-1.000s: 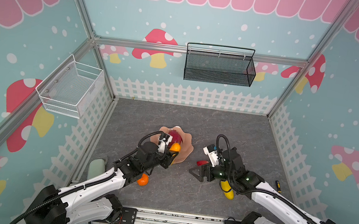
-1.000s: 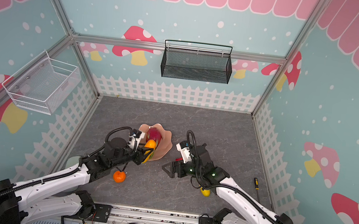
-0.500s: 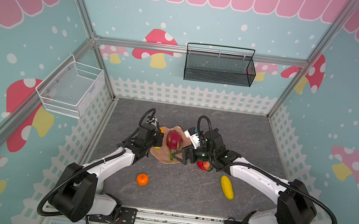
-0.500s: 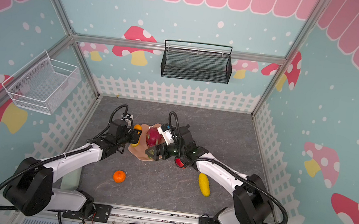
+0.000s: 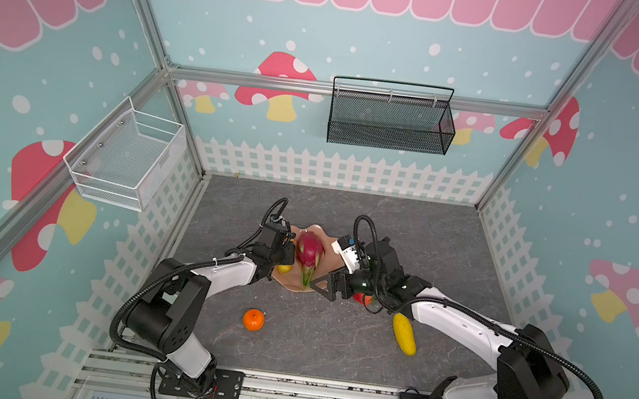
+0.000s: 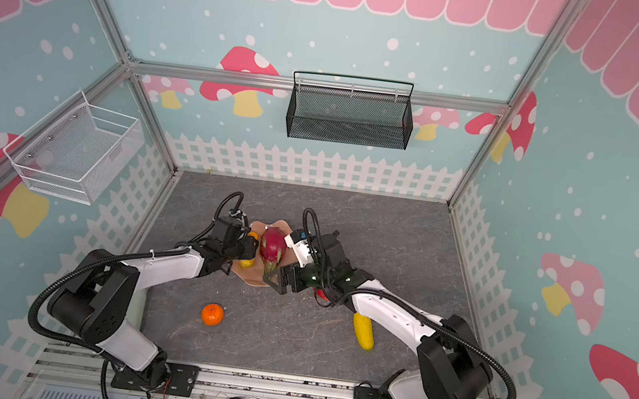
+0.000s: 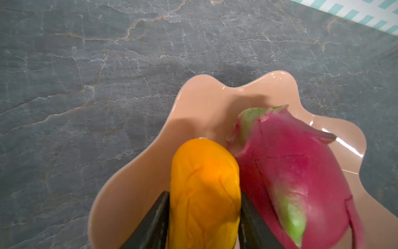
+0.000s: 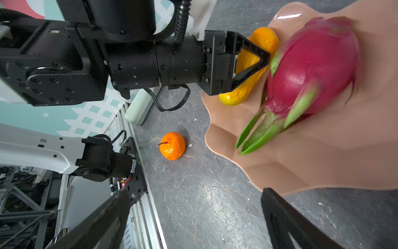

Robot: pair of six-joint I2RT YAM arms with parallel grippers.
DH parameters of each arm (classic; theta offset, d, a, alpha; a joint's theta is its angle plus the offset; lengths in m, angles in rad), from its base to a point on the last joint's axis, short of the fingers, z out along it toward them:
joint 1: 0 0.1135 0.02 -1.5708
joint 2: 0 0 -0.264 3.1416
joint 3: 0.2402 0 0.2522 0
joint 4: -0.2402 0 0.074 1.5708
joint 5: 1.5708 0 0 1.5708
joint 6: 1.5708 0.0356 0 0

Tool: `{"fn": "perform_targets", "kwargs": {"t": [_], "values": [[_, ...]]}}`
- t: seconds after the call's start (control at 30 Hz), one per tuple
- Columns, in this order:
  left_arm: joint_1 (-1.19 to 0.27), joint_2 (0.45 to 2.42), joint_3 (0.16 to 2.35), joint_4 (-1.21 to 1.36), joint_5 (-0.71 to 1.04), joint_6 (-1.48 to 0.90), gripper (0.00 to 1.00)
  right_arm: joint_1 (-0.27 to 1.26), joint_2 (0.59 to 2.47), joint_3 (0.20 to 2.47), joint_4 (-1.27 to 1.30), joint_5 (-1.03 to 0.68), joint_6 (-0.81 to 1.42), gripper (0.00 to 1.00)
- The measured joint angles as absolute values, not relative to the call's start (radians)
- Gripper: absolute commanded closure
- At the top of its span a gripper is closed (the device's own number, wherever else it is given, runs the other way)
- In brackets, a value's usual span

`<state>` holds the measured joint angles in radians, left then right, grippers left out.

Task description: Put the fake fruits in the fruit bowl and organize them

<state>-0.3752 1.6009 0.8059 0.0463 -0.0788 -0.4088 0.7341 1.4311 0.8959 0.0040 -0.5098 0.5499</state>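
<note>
Nearest, the orange (image 5: 253, 319) and the yellow fruit (image 5: 404, 334) are lying well apart on the desk (image 5: 311, 346). Farther in, the strawberry (image 5: 361, 297) is sitting on the desk near the bowl (image 7: 206, 101), mostly hidden under the right arm. The right fingers (image 8: 284, 220) are standing wide open and empty at the bowl's near rim. Inside the bowl, the left fingers (image 7: 150, 226) are gripping the mango (image 7: 204, 189), which is lying against the dragon fruit (image 5: 307, 251). Beyond, a black basket (image 5: 391, 122) is hanging on the back wall
</note>
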Motion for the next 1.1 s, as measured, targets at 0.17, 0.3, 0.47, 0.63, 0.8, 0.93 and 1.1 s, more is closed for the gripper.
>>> {"fn": "perform_targets", "kwargs": {"t": [0.17, 0.3, 0.47, 0.63, 0.8, 0.93, 1.1], "values": [[-0.375, 1.611, 0.817, 0.051, -0.067, -0.412, 0.44, 0.734, 1.436, 0.897, -0.068, -0.448, 0.548, 0.03], [-0.376, 1.606, 0.825, 0.049, -0.068, -0.412, 0.4, 0.734, 1.431, 0.892, -0.095, -0.398, 0.556, 0.03], [-0.405, 1.484, 0.817, 0.009, -0.092, -0.385, 0.17, 0.709, 1.296, 0.807, -0.225, -0.204, 0.64, 0.02], [-0.611, 1.226, 0.77, -0.01, -0.105, -0.293, 0.0, 0.683, 1.173, 0.801, -0.58, 0.081, 0.779, 0.02], [-0.883, 1.076, 0.671, 0.006, -0.004, -0.204, 0.0, 0.68, 1.066, 0.712, -0.797, 0.2, 0.908, 0.0], [-1.06, 1.045, 0.582, 0.019, 0.081, -0.16, 0.0, 0.68, 1.06, 0.667, -0.902, 0.24, 0.976, 0.01], [-1.11, 1.039, 0.538, 0.02, 0.102, -0.152, 0.0, 0.675, 1.069, 0.666, -0.936, 0.266, 1.008, 0.07]]}}
